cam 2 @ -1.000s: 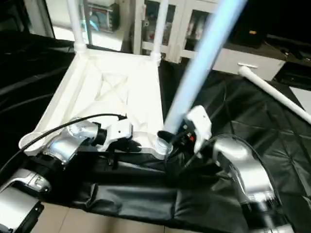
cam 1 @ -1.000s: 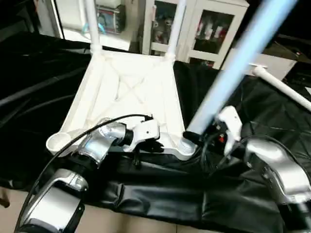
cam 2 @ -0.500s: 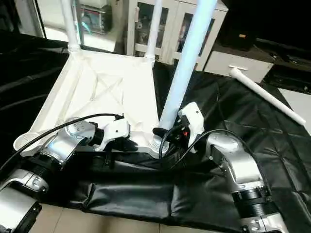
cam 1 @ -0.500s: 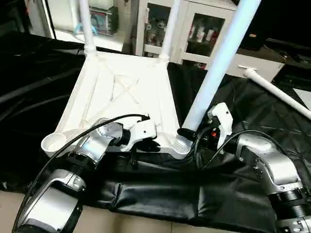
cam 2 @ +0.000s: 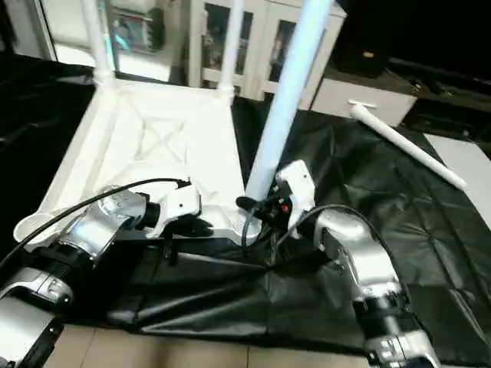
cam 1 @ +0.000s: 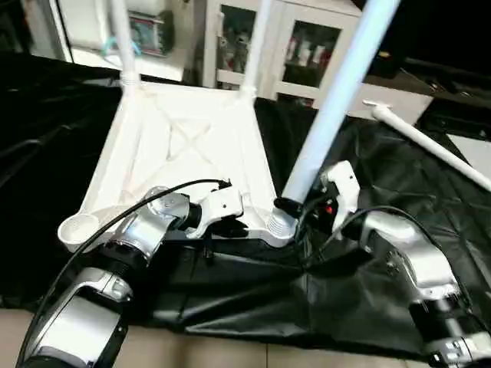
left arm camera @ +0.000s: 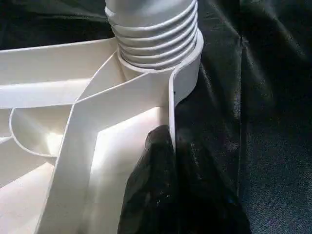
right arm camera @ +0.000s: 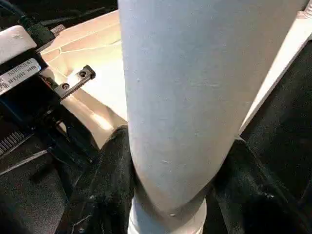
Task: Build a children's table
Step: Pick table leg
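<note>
The tabletop (cam 1: 184, 157) is laid underside up on the black-covered worktop (cam 1: 399, 199). A leg (cam 1: 326, 115) is seated in its near corner socket (cam 1: 278, 226), pinched by the right gripper (cam 1: 295, 208). The near rim is pinched by the left gripper (cam 1: 230, 227).

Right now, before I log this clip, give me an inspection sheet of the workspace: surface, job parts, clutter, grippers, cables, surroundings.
Surface: black sheet, wrinkled, covering the work area.
Job's things: tabletop lying underside up; two legs standing in the far sockets; third leg with its ribbed end in the near right socket, tilted; near left socket empty; fourth leg lying loose on the sheet.
Clutter: nothing seen.
Grippers: left gripper pinches the tabletop's near rim; right gripper clamps the third leg just above its ribbed end.
Cables: black cable arching over the left forearm.
Surroundings: glass-door cabinet behind.
</note>
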